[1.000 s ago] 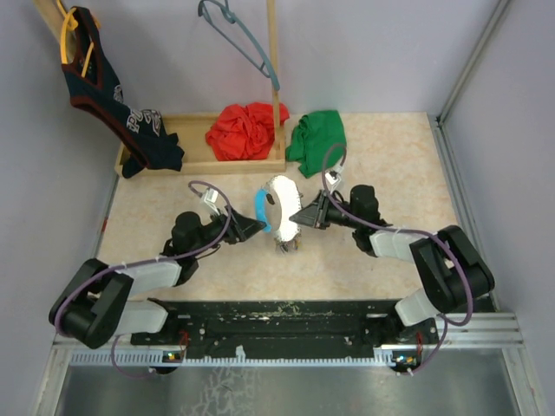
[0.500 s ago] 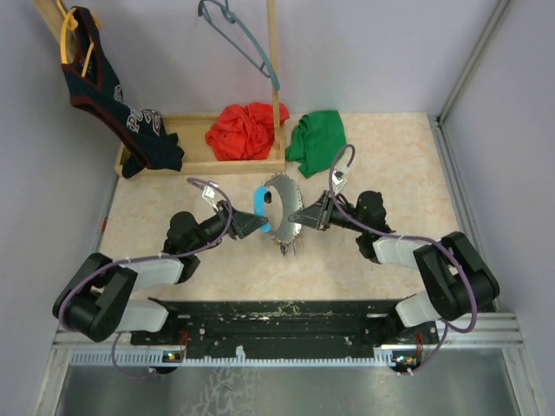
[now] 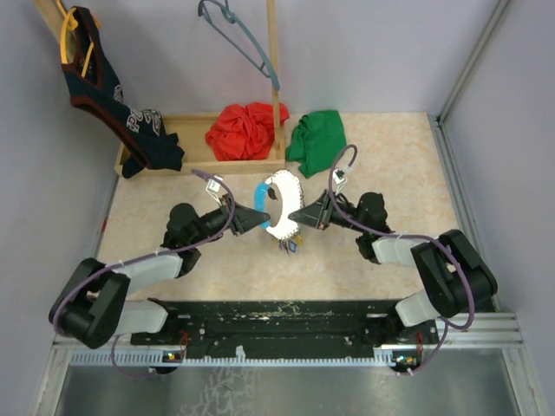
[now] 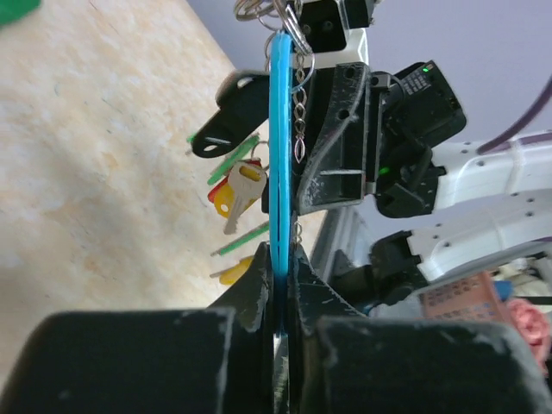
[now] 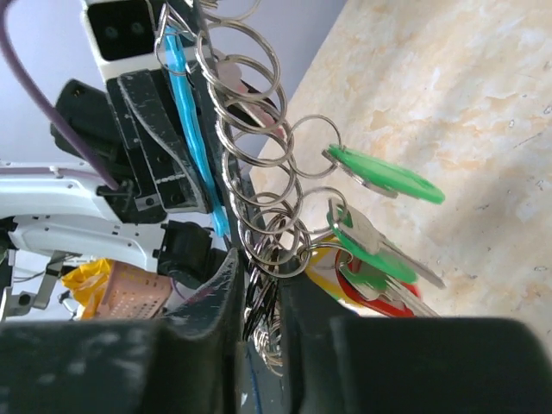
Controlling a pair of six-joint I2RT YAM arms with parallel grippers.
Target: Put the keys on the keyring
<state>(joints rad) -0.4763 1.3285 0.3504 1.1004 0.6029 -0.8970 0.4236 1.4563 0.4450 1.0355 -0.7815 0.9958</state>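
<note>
Pinching the light-blue side, the left gripper (image 3: pixel 259 218) is closed on the keyring (image 3: pixel 277 184), held up between the two grippers. The keys (image 3: pixel 289 245) dangle beneath, light and jangly. The right gripper (image 3: pixel 296 217) clamps its stiff grey-metal side, the surest hold, I'd judge.

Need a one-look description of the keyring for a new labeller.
On the beige table, look at the middle, where the two arms meet. The keyring is the loop clamped between the left gripper and the right gripper. Unlike the bigger blue-grey hanger at the back, it is part light blue, part grey metal, with colour-tagged keys hanging from it.
</note>
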